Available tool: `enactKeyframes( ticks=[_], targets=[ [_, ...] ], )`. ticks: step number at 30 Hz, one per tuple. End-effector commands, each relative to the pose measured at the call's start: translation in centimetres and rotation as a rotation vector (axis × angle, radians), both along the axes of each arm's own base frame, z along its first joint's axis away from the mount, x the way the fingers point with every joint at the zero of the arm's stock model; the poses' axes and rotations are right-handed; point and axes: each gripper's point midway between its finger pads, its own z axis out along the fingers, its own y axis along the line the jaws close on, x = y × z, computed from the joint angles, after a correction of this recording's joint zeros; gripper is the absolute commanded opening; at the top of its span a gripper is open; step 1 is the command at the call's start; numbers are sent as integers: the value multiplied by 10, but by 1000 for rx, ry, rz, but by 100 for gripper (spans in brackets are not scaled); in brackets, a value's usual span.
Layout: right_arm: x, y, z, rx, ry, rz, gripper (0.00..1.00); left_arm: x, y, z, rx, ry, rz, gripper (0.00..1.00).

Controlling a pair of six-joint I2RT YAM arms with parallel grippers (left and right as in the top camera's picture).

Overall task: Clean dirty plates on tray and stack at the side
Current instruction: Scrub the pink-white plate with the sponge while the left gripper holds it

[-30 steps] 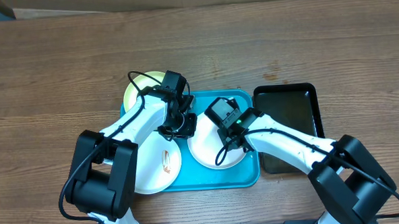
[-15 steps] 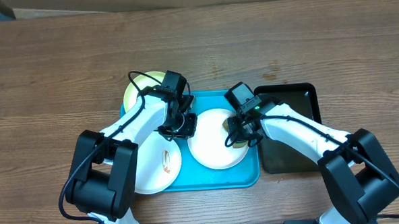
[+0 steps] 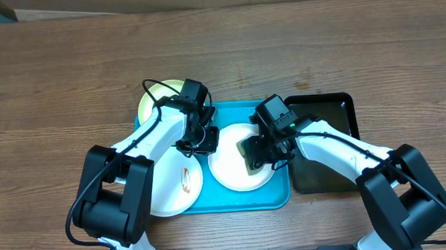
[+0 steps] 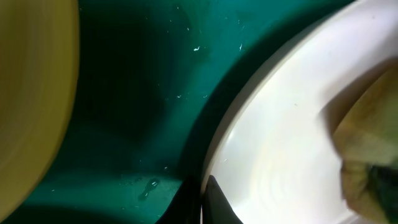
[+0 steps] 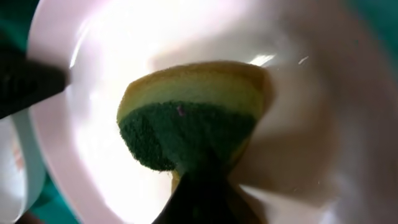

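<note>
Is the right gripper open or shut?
Shut: the right gripper pinches the sponge on the middle white plate.

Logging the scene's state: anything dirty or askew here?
The left white plate has a brown smear and lies over the turquoise tray's near-left rim; the lime-green plate overhangs its far-left corner.

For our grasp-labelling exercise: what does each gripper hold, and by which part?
The right gripper pinches the sponge by one end. The left gripper appears clamped on the rim of the middle white plate.
</note>
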Motion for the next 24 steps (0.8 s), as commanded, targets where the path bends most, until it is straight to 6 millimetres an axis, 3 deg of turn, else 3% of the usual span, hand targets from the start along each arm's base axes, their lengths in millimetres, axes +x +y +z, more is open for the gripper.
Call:
enactKeyframes(
  ticks=[1, 6, 9, 17, 24],
  targets=[
    [1, 20, 30, 190, 42, 99, 4, -5, -4, -6, -9, 19, -21, 4],
    [30, 15, 93, 277, -60, 136, 4, -5, -4, -6, -9, 19, -21, 4],
    [37, 5, 103, 232, -113, 138, 4, -5, -4, -6, -9, 19, -21, 4],
    [28, -24, 49, -2, -89, 110, 4, -5, -4, -6, -9, 19, -21, 4],
    [26, -31, 14, -28, -117, 103, 4, -5, -4, -6, -9, 19, -21, 4]
  ],
)
